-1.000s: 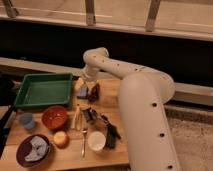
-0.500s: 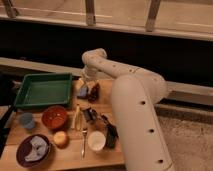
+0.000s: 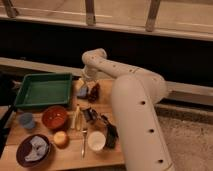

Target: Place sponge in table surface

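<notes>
My gripper (image 3: 86, 81) hangs at the end of the white arm over the far side of the table surface (image 3: 67, 156), just right of the green tray. It stands open with nothing clearly in it. Right below it, at the tray's right corner, lies a small pale yellowish piece that looks like the sponge (image 3: 79, 83), resting on the wood. The arm's wrist hides part of it.
A green tray (image 3: 44, 90) sits at the back left. A blue-grey item (image 3: 83, 92) and a dark red one (image 3: 94, 91) lie just below the gripper. In front are an orange bowl (image 3: 54, 117), a blue cup (image 3: 26, 120), a white cup (image 3: 96, 141), utensils and a dark plate (image 3: 33, 151).
The thick lower part of the arm has shifted a little to the left. The gripper stays at the same spot by the tray's corner.
</notes>
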Available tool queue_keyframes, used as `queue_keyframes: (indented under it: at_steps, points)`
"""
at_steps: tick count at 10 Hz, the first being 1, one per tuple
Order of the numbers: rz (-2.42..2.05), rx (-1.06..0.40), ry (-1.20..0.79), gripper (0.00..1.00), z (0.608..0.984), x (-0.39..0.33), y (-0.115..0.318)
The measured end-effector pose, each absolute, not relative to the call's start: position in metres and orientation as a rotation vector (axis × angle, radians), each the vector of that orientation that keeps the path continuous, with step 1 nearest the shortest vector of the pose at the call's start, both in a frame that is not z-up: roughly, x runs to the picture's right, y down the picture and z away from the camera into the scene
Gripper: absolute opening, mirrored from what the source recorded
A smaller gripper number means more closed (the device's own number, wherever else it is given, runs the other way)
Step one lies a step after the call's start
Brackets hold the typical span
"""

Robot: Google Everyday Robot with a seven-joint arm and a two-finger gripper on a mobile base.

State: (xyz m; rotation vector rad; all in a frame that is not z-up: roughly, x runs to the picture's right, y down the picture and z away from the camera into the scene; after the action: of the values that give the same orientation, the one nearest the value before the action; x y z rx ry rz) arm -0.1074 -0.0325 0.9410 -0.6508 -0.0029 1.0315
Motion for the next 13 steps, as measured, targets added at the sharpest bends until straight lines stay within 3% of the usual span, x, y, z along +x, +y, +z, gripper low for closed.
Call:
queue_keyframes:
  at_steps: [7,13]
  points:
    - [1.008,-0.638,-0.001,0.79,0.963,-0.113,-0.038]
    - [0.96,-0.664,0.107,0.79,0.985,-0.111,-0.01]
